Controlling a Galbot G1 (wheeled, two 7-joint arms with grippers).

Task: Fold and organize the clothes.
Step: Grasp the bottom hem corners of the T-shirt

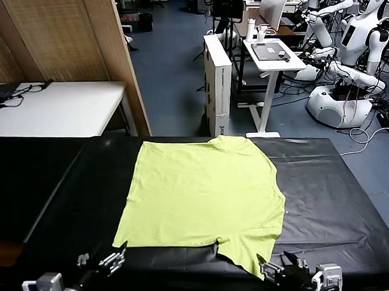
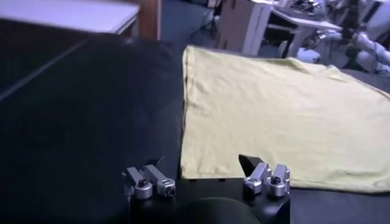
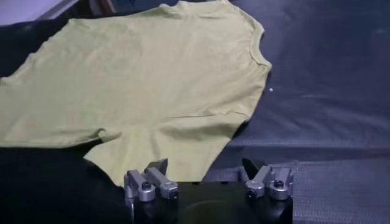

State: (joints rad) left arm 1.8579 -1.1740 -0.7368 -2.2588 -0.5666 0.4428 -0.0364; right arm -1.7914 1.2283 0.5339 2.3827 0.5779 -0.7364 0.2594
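— Where is the shirt?

— The shirt lies spread flat on my black table, plain side up. Its neck is at the right edge, its hem along the left. One sleeve points to the far side, toward the cardboard box on the floor beyond the table. The other sleeve hangs toward me at the near right, its tip close to the near table edge.

— And your hands?

— Both are low at the near edge, both released, nothing in them. My left gripper sits just off the near left corner of the shirt; in its wrist view the fingers stand spread apart above the black cover, with the corner of the hem just ahead of them. My right gripper is just beside the near sleeve; its fingers are wide apart too, with the sleeve cloth lying right in front of them, not touching as far as I can see.

— Anything else nearby?

— A white table stands beyond my left side, and white robots are parked far off on the right.
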